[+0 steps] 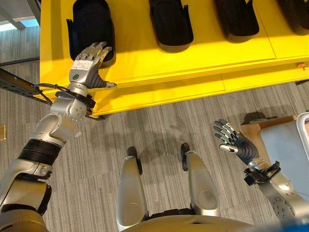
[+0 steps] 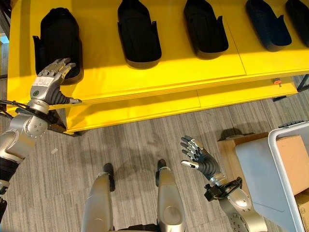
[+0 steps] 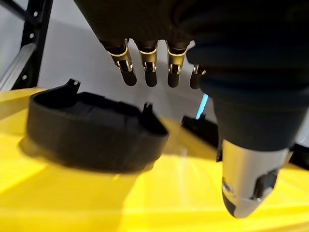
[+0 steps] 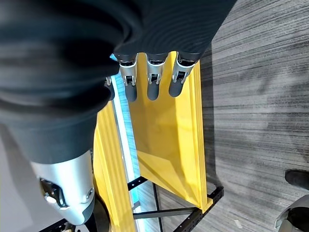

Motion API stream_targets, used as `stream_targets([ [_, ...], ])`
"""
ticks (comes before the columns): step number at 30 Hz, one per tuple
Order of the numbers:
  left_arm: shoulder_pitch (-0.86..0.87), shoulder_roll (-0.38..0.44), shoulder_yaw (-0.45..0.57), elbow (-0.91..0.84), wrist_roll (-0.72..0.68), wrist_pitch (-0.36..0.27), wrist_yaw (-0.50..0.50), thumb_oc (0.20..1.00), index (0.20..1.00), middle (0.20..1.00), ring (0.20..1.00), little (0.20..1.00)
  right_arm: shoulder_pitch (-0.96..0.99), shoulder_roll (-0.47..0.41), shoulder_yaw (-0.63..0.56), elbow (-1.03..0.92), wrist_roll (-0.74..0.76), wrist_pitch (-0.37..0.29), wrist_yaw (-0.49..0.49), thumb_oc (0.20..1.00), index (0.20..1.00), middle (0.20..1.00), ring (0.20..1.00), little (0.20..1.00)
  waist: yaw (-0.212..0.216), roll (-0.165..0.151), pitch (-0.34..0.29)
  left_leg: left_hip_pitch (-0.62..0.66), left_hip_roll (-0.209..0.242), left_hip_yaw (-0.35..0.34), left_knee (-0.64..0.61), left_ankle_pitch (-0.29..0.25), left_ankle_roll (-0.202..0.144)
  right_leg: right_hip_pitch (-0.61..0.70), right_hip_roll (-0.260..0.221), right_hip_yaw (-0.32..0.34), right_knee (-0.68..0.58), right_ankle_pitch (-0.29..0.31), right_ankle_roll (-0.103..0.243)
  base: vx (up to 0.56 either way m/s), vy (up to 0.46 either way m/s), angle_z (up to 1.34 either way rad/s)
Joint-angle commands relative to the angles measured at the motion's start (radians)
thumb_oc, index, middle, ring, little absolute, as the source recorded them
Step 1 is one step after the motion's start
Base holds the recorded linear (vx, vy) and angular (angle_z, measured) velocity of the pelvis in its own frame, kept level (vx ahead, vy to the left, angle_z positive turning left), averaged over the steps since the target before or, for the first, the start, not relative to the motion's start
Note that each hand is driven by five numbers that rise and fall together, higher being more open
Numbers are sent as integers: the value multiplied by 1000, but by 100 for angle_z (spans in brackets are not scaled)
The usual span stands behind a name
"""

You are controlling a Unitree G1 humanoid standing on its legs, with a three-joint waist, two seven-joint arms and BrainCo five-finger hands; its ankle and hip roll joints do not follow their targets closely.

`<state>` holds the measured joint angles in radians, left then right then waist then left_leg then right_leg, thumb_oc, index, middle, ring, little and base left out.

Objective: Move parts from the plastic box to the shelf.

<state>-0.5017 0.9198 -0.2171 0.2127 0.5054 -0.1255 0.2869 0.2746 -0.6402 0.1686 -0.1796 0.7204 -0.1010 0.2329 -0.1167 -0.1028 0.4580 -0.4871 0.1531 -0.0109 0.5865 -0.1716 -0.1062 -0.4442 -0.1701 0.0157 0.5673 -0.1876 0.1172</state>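
Grey striped carpet floor [image 1: 159,130], black metal rack frame [image 4: 193,212], pale wall [image 3: 72,53]

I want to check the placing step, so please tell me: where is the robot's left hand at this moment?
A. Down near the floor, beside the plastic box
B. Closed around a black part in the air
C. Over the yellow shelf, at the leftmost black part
C: the left hand reaches over the yellow shelf, open fingers at the leftmost black part.

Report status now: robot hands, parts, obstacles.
Left robot hand open beside leftmost black part on yellow shelf. Right robot hand open, empty.
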Motion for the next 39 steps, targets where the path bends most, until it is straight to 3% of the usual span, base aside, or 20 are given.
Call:
stream_targets([
  [1,96,55,54,-76,27,-47,7,1000,1000,1000,1000,1000,63,-21,-42,-50,-10,-38,8,1000,1000,1000,1000,1000,12,15,-88,-10,49,18,-20,49,7,6,-57,12,-64,100,25,0,0,0],
  [19,321,58,136,-207,6,-88,-78,1000,1000,1000,1000,1000,60,-30,-49,-53,-15,-31,13,1000,1000,1000,1000,1000,26,21,-70,-13,44,17,-15,48,12,7,-59,12,-56,98,22,0,0,0],
  [39,208,1,47,-33,-22,-62,-65,1000,1000,1000,1000,1000,58,-36,-40,-56,-19,-31,11,1000,1000,1000,1000,1000,14,17,-66,-21,46,20,-4,50,12,-5,-59,20,-42,97,23,0,0,0],
])
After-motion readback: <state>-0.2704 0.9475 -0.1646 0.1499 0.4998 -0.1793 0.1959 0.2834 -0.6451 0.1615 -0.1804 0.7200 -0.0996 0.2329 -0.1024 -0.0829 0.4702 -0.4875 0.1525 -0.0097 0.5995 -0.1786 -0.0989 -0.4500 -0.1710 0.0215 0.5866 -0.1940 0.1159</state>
